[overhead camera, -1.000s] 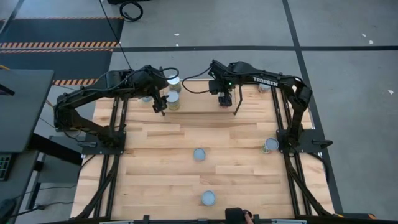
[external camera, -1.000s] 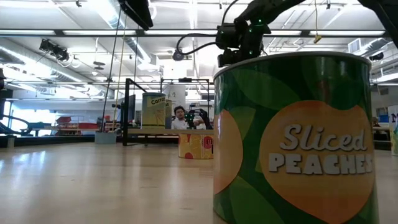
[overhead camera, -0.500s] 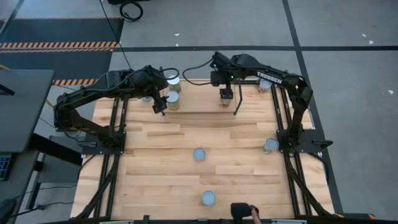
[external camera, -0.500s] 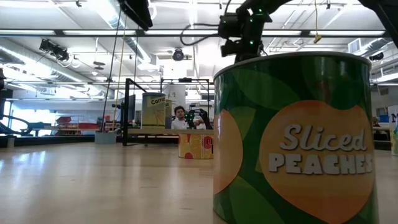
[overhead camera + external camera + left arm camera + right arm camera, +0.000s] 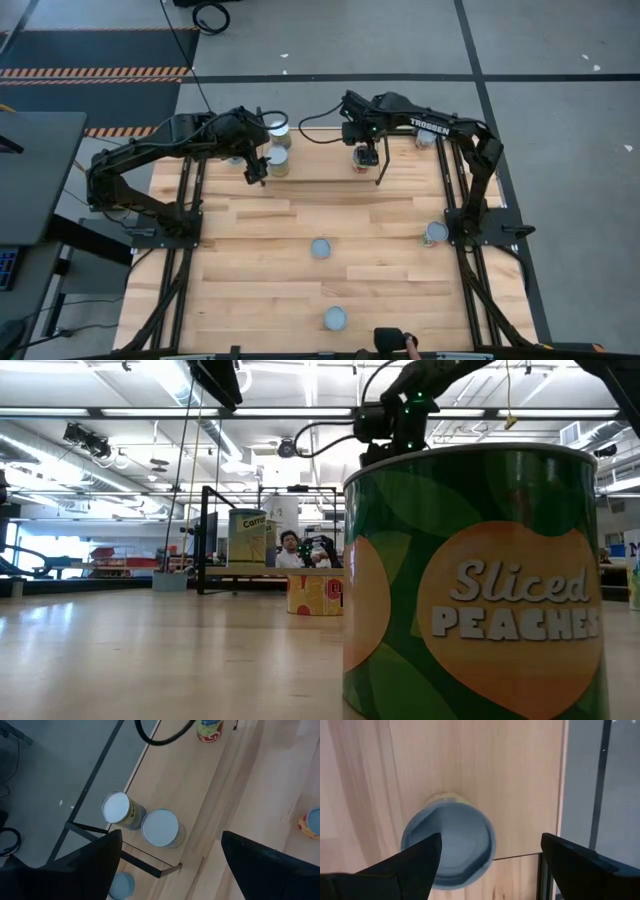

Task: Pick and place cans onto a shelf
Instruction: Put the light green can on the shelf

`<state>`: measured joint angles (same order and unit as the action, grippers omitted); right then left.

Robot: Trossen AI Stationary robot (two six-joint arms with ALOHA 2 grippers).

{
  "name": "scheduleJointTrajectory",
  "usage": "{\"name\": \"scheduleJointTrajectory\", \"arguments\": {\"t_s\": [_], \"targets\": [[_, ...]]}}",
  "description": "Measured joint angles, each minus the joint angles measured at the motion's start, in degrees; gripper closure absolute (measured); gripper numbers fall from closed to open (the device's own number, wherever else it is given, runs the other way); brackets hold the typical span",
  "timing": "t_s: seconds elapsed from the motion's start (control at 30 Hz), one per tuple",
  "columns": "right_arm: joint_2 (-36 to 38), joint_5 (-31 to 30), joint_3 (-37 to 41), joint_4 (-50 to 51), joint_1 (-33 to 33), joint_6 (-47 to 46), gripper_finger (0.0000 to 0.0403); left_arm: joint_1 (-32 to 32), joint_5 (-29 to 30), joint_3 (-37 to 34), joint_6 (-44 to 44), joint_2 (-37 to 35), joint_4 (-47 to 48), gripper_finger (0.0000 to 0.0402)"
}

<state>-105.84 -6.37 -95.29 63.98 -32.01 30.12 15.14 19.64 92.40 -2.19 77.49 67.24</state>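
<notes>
Right gripper point(image 5: 366, 160) fingers apart above a blue-topped can point(image 5: 448, 844) on the shelf point(image 5: 320, 180) at the far edge, left gripper point(image 5: 256, 170) fingers apart beside two cans point(image 5: 160, 827) near the far-left corner, peaches can point(image 5: 470, 580) blocking the low view

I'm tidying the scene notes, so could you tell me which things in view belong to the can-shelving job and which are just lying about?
Job:
the cans
the shelf
the right gripper, open above a can
the left gripper, open

Lying about:
black cable coil on the floor
striped floor tape
</notes>
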Motion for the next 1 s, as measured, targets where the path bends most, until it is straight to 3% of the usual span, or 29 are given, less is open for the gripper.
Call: {"name": "scheduleJointTrajectory", "arguments": {"t_s": [0.7,1.0], "targets": [[0.6,1.2,2.3,-1.2,0.3,-0.6,0.0054,0.0,0.0,0.0,0.3,0.0,0.5,0.0054],[6.5,1.3,2.3,-1.4,1.2,-2.9,0.0054,0.0,0.0,0.0,0.3,0.0,-0.4,0.0054]]}}
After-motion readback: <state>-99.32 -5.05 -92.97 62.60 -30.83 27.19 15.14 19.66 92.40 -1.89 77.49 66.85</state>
